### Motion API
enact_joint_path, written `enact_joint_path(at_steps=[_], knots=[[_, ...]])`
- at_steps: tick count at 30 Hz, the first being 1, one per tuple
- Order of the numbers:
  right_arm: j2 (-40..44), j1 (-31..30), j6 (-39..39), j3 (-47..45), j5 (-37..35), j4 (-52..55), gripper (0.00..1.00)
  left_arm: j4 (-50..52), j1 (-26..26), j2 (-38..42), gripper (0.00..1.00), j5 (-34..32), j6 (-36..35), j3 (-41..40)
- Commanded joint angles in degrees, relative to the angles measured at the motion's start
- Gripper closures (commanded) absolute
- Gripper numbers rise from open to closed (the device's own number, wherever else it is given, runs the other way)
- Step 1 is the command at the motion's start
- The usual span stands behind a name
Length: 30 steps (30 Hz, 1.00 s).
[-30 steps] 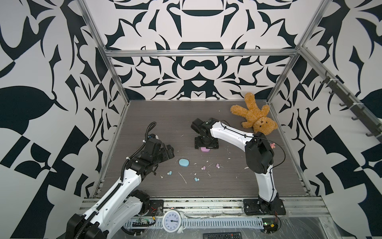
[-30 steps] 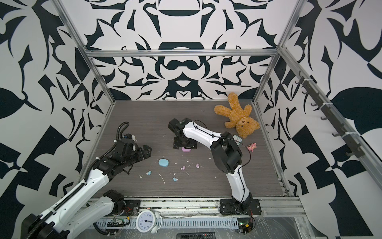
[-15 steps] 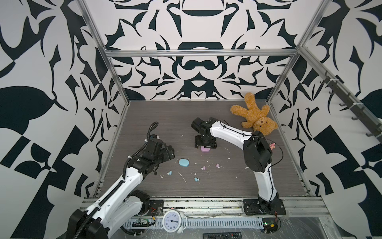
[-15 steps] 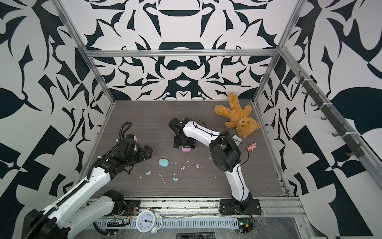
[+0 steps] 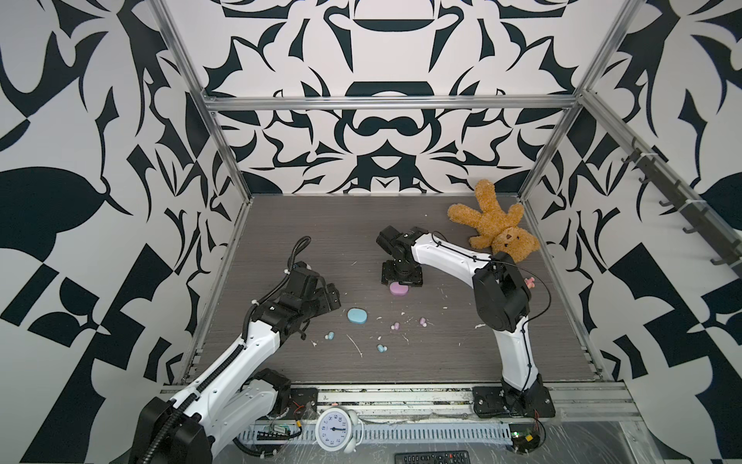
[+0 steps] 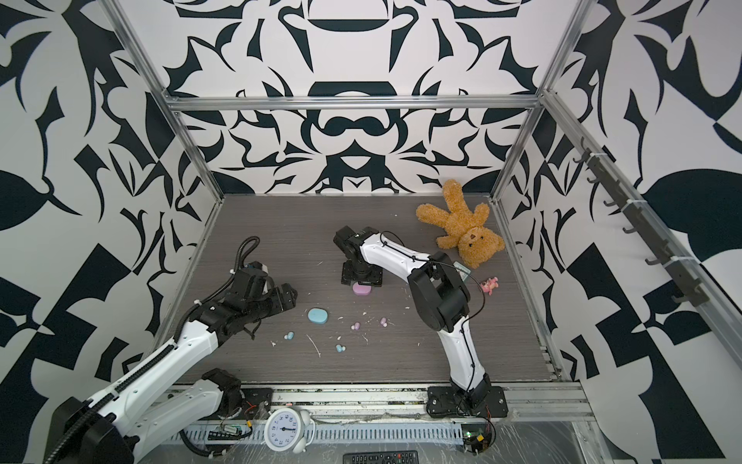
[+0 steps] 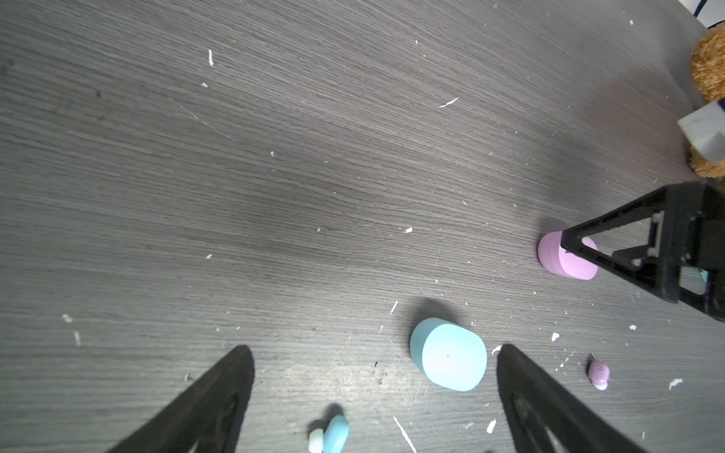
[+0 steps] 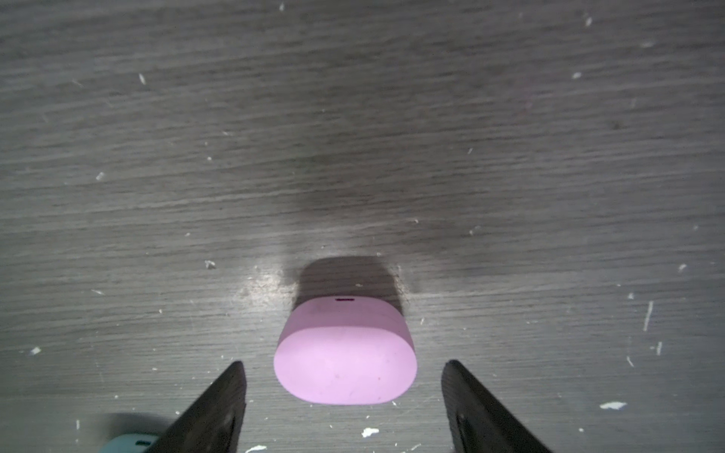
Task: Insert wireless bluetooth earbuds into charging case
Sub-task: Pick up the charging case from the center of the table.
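Black-and-white patterned walls close in a dark grey wood-grain worktop [image 5: 441, 361] strewn with white flecks. A teddy [image 5: 494, 225] lies in the far right corner and a clock [image 5: 335, 429] stands by the front rail. All four buds lie loose on the worktop, outside both cases: the two blue buds [image 5: 330, 336] [image 5: 380, 348] toward the front, and the two pink buds [image 5: 395, 326] [image 5: 422, 321] just behind them. The blue case [image 6: 318, 315], lid shut, lies just left of the pink buds. The pink case [image 5: 398, 289], also shut, lies further back. The right jaws stand open and sit low astride the pink case; the right wrist view shows a gap on each side, so they grip nothing. The left jaws are spread fully wide and empty, hovering near the blue case. In the left wrist view it shows just ahead between their tips, closer to one, with one of the blue buds nearer the camera
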State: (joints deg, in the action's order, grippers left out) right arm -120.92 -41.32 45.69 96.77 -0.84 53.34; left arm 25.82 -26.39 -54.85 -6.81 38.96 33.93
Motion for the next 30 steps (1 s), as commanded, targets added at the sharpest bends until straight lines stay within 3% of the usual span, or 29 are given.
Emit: enact_joint_path(at_steps=[1, 30], knots=[[-0.4, 0.2, -0.9, -0.3, -0.3, 0.1, 0.19, 1.3, -0.2, -0.3, 0.01, -0.7, -0.2, 1.8], [0.5, 0.2, -1.2, -2.3, -0.3, -2.0, 0.29, 1.4, -0.7, -1.0, 0.01, -0.9, -0.4, 2.2]])
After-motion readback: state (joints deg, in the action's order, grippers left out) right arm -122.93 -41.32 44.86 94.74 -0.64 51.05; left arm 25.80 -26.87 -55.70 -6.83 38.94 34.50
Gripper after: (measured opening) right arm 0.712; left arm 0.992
